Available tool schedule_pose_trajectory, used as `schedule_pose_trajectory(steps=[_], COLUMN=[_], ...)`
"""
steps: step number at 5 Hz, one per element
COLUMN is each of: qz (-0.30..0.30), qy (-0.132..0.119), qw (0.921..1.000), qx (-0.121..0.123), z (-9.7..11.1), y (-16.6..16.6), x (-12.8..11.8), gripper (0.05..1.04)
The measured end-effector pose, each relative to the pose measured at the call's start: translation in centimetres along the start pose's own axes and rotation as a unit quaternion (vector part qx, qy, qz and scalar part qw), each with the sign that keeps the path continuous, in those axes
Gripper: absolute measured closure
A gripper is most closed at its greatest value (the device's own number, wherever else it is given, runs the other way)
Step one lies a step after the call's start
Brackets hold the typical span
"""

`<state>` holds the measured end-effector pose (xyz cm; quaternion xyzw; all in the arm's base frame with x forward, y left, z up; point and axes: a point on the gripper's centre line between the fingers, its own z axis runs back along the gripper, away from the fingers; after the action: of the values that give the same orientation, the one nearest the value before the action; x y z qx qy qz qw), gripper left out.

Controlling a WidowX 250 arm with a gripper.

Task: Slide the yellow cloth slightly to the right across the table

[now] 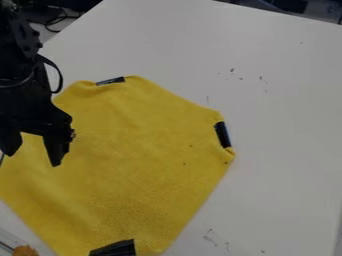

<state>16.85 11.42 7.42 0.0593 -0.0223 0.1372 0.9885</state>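
The black two-finger gripper [32, 158] is hanging over the left part of a yellow cloth [133, 150], coming in from the far left. The end effector is standing in the released state — its two fingers are pointing down and spreading well apart. Whether the fingertips are contacting the fabric cannot be determined.

The cloth is lying spread out on the white table [287, 75], occupying the left and middle of the near area. Three strips of black tape are marking its border: a far strip [110, 81], a right strip [222, 134] and a near strip [113, 248]. A small orange-brown item [25, 251] is sitting at the near left corner — partly cut off — just beside the cloth. Small dark marks [232, 70] are dotting the tabletop beyond the cloth.
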Motion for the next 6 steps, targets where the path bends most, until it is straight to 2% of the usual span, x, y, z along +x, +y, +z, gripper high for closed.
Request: schedule_pose_trajectory(steps=[1,2,3,4,5,6], qz=[0.002,-0.028,-0.056,-0.071,-0.078,-0.078], qy=[0.004,-0.005,-0.019,-0.035,-0.036,-0.039], qw=[1.0,0.9993,0.998,0.9961,0.9949,0.9948], qx=[-0.005,-0.022,-0.025,-0.038,-0.052,-0.052], z=[-0.3,-1.7,-2.7,-3.9,-5.6,-6.5], y=[-0.2,-2.9,-5.1,-6.8,-7.5,-7.5], x=[0.0,1.4,2.5,3.4,4.0,4.5], gripper=[0.083,0.083,0.083,0.083,0.083,0.083])
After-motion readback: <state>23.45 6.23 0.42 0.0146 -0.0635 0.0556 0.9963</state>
